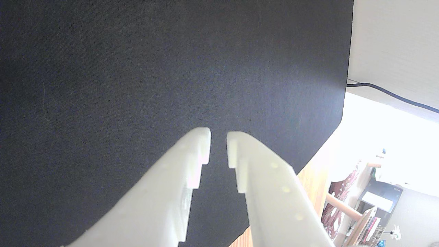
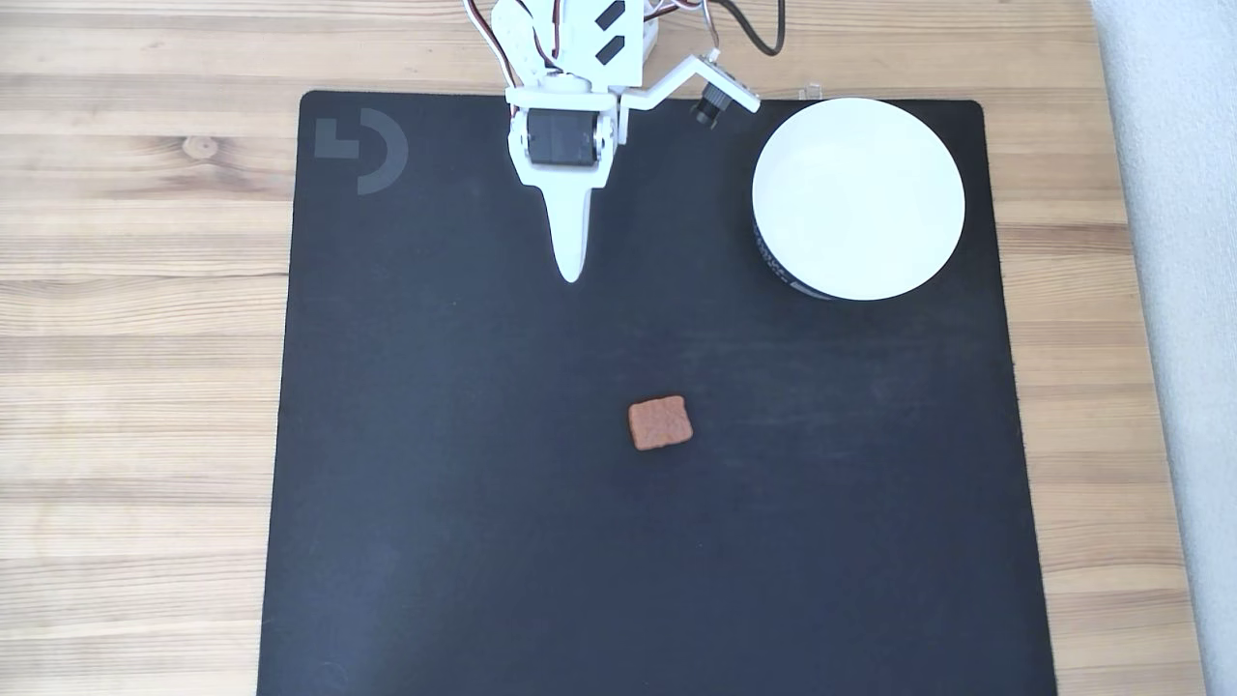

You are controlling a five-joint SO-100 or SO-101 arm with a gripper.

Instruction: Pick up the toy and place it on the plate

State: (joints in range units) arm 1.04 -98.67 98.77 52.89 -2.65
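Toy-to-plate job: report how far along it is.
Nothing is done yet: the small reddish-brown squarish toy lies on the black mat, apart from the empty round white plate. The gripper holds nothing, its fingers slightly apart. Reaching, grasping and placing remain.

Bare mat all around toy

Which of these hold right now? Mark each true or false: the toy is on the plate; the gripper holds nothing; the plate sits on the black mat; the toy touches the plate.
1. The toy is on the plate. False: it lies on the black mat.
2. The gripper holds nothing. True; a narrow gap shows between its fingertips.
3. The plate sits on the black mat. True.
4. The toy touches the plate. False: bare mat separates them.
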